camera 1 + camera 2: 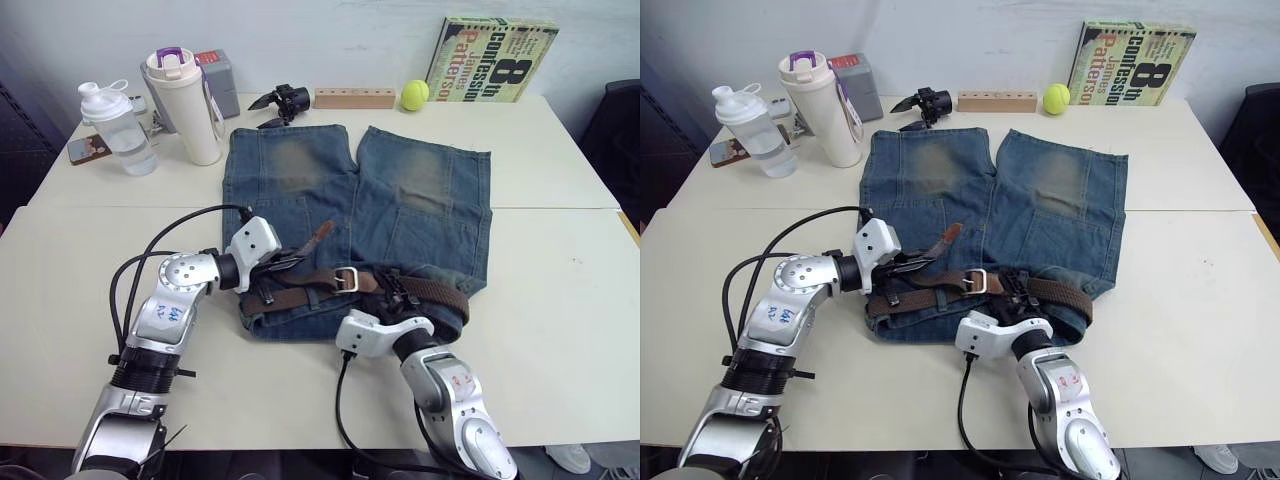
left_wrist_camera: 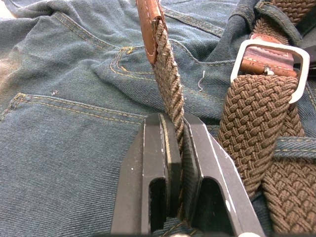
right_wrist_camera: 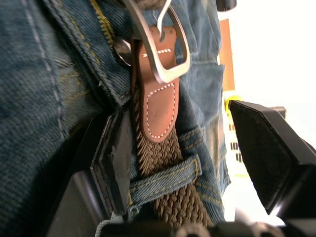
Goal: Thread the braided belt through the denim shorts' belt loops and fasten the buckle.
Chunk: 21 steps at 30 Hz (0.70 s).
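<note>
Left gripper (image 1: 290, 262) is clamped on the braided belt (image 2: 170, 94) — the wrist view shows both black fingers (image 2: 153, 168) pressed flat against the woven strap a short way behind its tan leather tip (image 2: 148, 27), which angles up and away over the denim. Right gripper (image 3: 197, 163) stands released: its fingers are spread wide, one at the waistband edge beside the strap, the other well clear over the table side, with the belt lying between them but not pinched. Denim shorts (image 1: 400, 200) lie flat on the white table (image 1: 560, 290), waistband toward the robot, legs pointing to the far edge, yellowish worn patches on both legs. The belt runs along the waistband; in the right wrist view it passes under one of the belt loops (image 3: 165, 177) just below the leather tab of the buckle (image 1: 346, 278). The silver frame sits near the middle of the waistband, with braided strap passing through it in the left wrist view — whether the prong is seated cannot be told. Along the far table edge stand a clear shaker bottle (image 1: 118, 128), a cream tumbler (image 1: 185, 105), a wooden block (image 1: 354, 98), a tennis ball (image 1: 415, 94) and a book (image 1: 492, 60).
</note>
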Each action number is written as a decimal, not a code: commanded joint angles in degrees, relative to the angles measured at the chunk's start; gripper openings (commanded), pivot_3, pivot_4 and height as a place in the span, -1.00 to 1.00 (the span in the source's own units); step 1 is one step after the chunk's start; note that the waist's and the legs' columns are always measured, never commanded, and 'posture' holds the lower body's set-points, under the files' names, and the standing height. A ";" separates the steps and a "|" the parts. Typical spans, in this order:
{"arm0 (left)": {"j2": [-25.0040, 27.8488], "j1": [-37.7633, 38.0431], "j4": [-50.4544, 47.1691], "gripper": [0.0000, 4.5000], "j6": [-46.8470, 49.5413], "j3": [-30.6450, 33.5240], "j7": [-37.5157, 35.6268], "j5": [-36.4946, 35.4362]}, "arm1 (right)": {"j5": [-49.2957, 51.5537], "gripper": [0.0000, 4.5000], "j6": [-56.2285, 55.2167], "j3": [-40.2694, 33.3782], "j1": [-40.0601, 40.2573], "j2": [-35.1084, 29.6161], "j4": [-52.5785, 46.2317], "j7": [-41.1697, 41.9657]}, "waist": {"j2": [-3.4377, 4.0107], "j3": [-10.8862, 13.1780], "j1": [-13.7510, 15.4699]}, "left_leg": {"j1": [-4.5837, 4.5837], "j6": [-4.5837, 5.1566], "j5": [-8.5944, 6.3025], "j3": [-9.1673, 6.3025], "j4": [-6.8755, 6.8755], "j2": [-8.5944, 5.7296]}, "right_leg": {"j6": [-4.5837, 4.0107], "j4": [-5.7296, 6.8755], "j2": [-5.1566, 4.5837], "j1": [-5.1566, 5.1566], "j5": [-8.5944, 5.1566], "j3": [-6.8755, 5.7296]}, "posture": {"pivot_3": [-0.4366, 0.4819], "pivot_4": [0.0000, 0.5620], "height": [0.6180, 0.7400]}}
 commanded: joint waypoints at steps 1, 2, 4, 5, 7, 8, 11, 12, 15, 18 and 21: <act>0.49 -0.02 -2.26 -1.00 -0.06 0.00 -0.45 -1.37 | 10.11 0.49 -1.39 -1.29 3.82 -0.39 -6.79 5.70 | 0.00 0.00 0.13 | 0.00 0.00 0.00 0.00 0.00 0.00 | 0.01 0.00 -0.01 0.00 -0.01 0.00 | -0.05 -0.47 -0.36; 0.54 0.09 -2.45 -1.00 -0.02 -0.02 -0.50 -1.43 | 11.66 0.49 -1.09 -2.23 4.49 -0.90 -7.83 7.28 | 0.00 0.00 0.16 | -0.01 0.00 0.00 0.00 0.00 -0.01 | 0.02 0.00 -0.02 0.00 -0.01 0.00 | -0.05 -0.47 -0.36; 0.67 0.47 -2.66 -1.00 -0.13 -0.16 -0.65 -1.44 | 12.84 0.49 -0.95 -3.10 4.23 -1.42 -8.58 8.65 | 0.00 0.00 0.12 | -0.02 0.00 0.00 -0.01 0.00 -0.01 | 0.02 -0.01 -0.03 0.01 -0.01 -0.01 | -0.05 -0.47 -0.36; 0.73 0.70 -2.82 -1.00 -0.20 -0.28 -0.73 -1.41 | 12.86 0.49 -0.85 -3.42 3.93 -1.46 -8.71 8.76 | -0.01 -0.01 0.10 | -0.01 0.00 0.00 0.00 0.00 -0.02 | 0.02 0.00 -0.03 0.01 -0.01 0.00 | -0.05 -0.47 -0.36; 0.72 1.02 -3.26 -1.00 -0.04 -0.29 -0.59 -1.42 | 12.16 0.49 -0.57 -2.63 2.49 -1.14 -7.50 9.67 | -0.01 -0.01 0.11 | -0.01 0.00 0.00 -0.03 0.00 -0.01 | 0.02 0.03 -0.02 0.01 -0.01 -0.03 | -0.05 -0.47 -0.36; 0.70 1.11 -3.48 -1.00 0.12 -0.22 -0.50 -1.45 | 11.99 0.62 0.12 -2.09 2.08 -0.50 -6.91 10.31 | -0.01 -0.01 0.11 | -0.01 0.00 0.00 -0.03 0.00 -0.01 | 0.01 0.03 -0.02 0.01 -0.01 -0.03 | -0.05 -0.47 -0.36; 0.74 1.28 -3.80 -1.00 0.39 -0.02 -0.36 -1.53 | 10.38 0.95 1.12 -1.26 0.77 1.05 -5.73 9.70 | -0.01 -0.01 0.12 | -0.01 0.00 0.00 -0.04 0.00 -0.01 | 0.00 0.02 -0.02 0.01 -0.02 -0.03 | -0.05 -0.47 -0.36; 0.74 1.33 -3.87 -1.00 0.46 0.02 -0.29 -1.54 | 9.83 0.95 1.46 -1.27 0.38 1.34 -5.32 9.49 | -0.01 -0.01 0.11 | -0.01 0.00 0.00 -0.04 0.00 -0.01 | 0.00 0.02 -0.01 0.01 -0.02 -0.03 | -0.05 -0.47 -0.36; 0.86 1.56 -4.24 -1.00 0.72 0.10 -0.27 -1.57 | 8.38 0.95 2.14 -1.08 -0.54 1.94 -3.40 9.05 | -0.01 -0.01 0.10 | -0.01 0.00 0.00 -0.03 0.00 -0.01 | 0.00 0.02 -0.01 0.01 -0.02 -0.02 | -0.05 -0.47 -0.36; 1.01 1.46 -4.43 -1.00 0.99 0.27 -0.26 -1.68 | 6.98 0.95 3.26 -0.54 -0.92 3.19 -1.74 8.32 | -0.01 -0.01 0.13 | 0.00 0.00 0.00 -0.03 0.00 -0.01 | 0.00 0.03 -0.01 0.01 -0.02 -0.02 | -0.05 -0.47 -0.36; 1.14 1.29 -4.33 -1.00 1.12 0.36 -0.26 -1.69 | 5.39 0.95 5.25 -0.11 -1.30 5.23 0.02 7.20 | -0.03 -0.04 0.06 | 0.01 -0.01 0.00 -0.02 0.00 -0.01 | 0.00 0.03 -0.01 0.01 -0.02 -0.01 | -0.05 -0.47 -0.36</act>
